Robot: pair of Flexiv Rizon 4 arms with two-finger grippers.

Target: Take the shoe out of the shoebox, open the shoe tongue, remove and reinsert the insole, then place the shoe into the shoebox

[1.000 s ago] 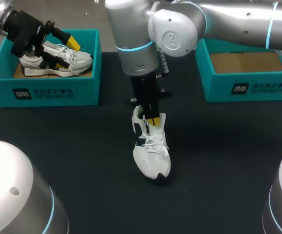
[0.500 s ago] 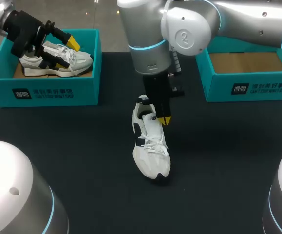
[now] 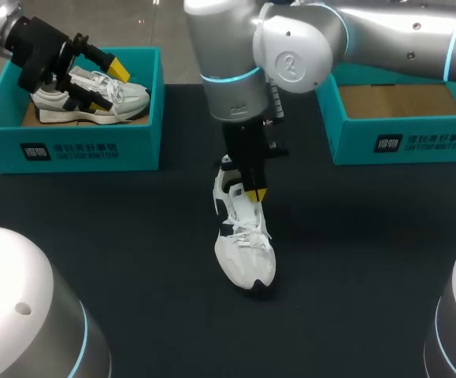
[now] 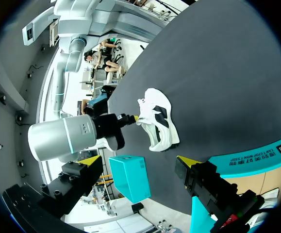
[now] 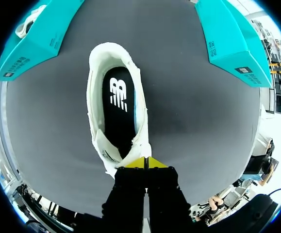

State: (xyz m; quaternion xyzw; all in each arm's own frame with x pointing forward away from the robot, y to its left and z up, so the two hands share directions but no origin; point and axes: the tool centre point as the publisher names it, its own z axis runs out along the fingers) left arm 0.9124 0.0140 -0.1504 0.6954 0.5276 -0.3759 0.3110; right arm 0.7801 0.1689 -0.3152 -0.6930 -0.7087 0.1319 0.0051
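White shoe [image 3: 243,244] in middle of table [image 3: 369,260], right gripper [image 5: 145,162] pressed together at its tongue, left gripper [image 3: 108,85] spread wide.

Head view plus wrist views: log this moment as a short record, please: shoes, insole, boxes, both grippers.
shoe on table: white, upright on the dark table, between the two boxes
insole: black, lying inside that shoe
second shoe: inside the left shoebox
right shoebox: brown floor showing, no shoe seen
left gripper: open, over the second shoe
right gripper: shut, tips at the rim of the table shoe's opening; unclear whether it pinches anything
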